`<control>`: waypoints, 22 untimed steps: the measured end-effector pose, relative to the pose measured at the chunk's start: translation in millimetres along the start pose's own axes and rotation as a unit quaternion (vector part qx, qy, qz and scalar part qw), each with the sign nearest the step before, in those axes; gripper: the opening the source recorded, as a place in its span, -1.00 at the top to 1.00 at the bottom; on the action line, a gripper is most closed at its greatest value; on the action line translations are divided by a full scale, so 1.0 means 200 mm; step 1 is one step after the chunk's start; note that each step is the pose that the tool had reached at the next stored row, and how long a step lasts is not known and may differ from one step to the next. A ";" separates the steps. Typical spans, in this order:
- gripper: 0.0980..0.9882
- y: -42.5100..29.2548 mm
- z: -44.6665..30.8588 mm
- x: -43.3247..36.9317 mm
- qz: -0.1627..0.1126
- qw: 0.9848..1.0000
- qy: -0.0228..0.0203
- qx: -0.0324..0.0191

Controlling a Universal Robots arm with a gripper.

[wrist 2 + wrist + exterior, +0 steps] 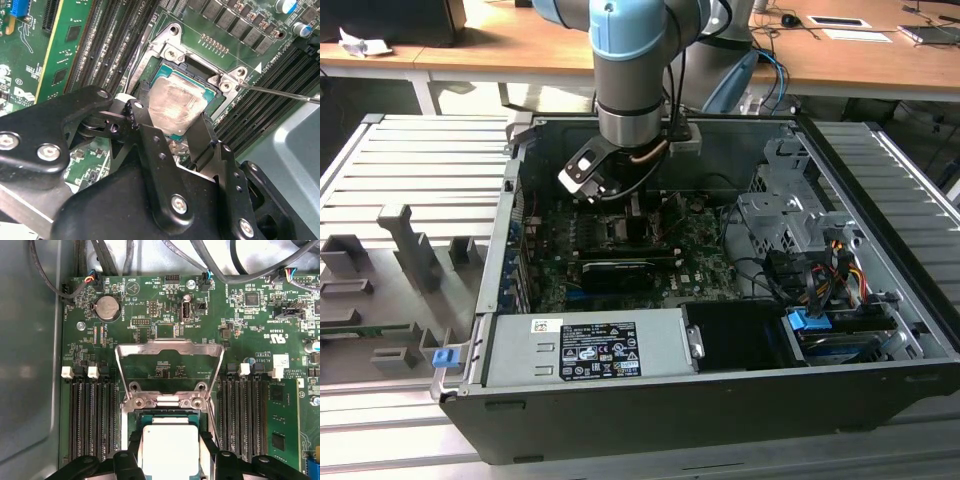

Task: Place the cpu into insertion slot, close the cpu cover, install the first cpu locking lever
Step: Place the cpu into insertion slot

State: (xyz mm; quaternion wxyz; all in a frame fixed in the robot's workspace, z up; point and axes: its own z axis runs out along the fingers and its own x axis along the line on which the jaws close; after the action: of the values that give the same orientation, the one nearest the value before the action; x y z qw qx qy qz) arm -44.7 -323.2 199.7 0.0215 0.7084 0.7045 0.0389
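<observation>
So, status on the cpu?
Gripper shut on cpu at insertion slot, seating unclear. The cpu cover stands open. Nothing seen in the way.

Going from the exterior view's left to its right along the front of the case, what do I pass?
Grey fixture blocks → silver power supply → black recess → blue connector → ribbed table past the case.
</observation>
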 end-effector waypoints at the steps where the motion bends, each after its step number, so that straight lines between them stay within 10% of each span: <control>1: 0.01 0.000 0.000 0.000 0.000 1.000 0.000 0.000; 22: -0.15 0.000 0.008 0.000 0.000 1.000 0.003 0.000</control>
State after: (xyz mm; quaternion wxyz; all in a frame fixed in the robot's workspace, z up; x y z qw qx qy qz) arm -44.6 -323.2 198.2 0.0190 0.7084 0.7044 0.0412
